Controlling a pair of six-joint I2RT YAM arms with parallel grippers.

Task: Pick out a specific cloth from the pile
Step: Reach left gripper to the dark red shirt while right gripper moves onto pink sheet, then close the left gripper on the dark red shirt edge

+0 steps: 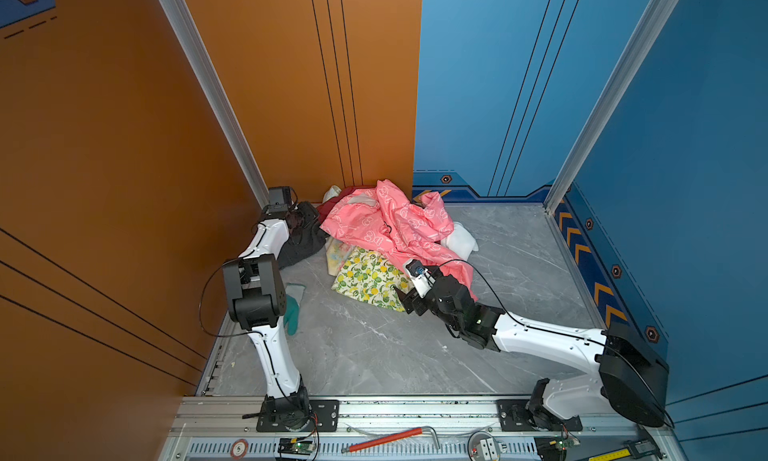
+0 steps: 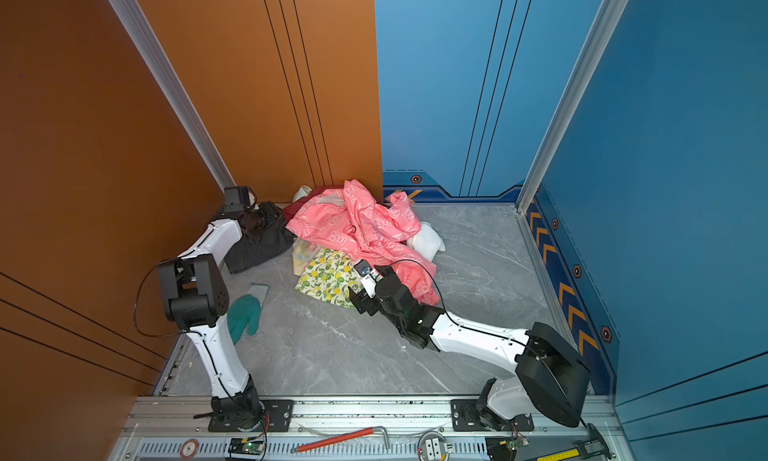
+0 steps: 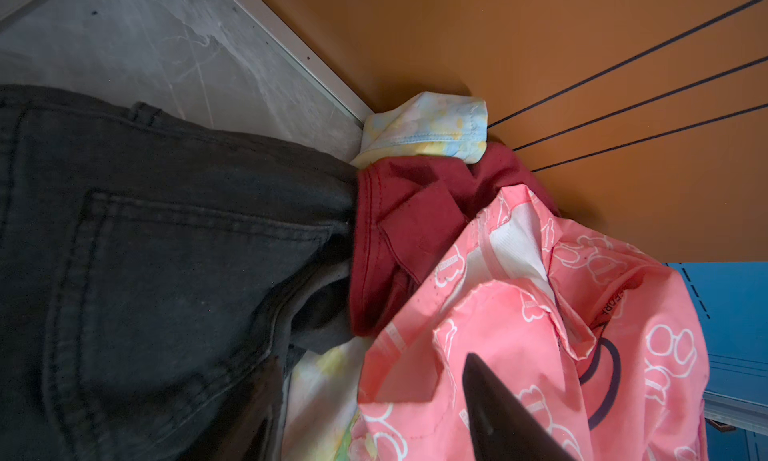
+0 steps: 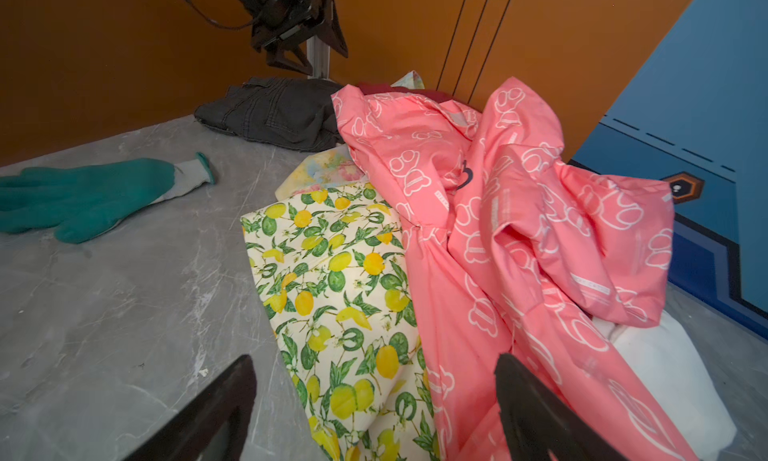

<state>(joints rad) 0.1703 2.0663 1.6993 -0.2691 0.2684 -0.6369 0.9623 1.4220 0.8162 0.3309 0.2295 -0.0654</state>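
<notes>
left pincer (image 4: 316,52) open, empty, over grey garment (image 4: 270,110) | right pincer (image 4: 374,359) wide, empty, astride lemon fabric (image 4: 332,272)

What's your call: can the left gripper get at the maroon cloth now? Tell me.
Probably yes. The left gripper hangs over the dark grey garment beside the maroon cloth, whose near edge lies bare; the pink jacket covers part.

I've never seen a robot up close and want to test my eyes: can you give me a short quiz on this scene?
1. True or false: the pink jacket covers part of the maroon cloth.
2. The glove lying apart from the pile is: A green, B yellow, C black?
3. Fill in: the right jaws stand open by fabric printed with ____.
Key: 1 true; 2 A; 3 lemons.
</notes>
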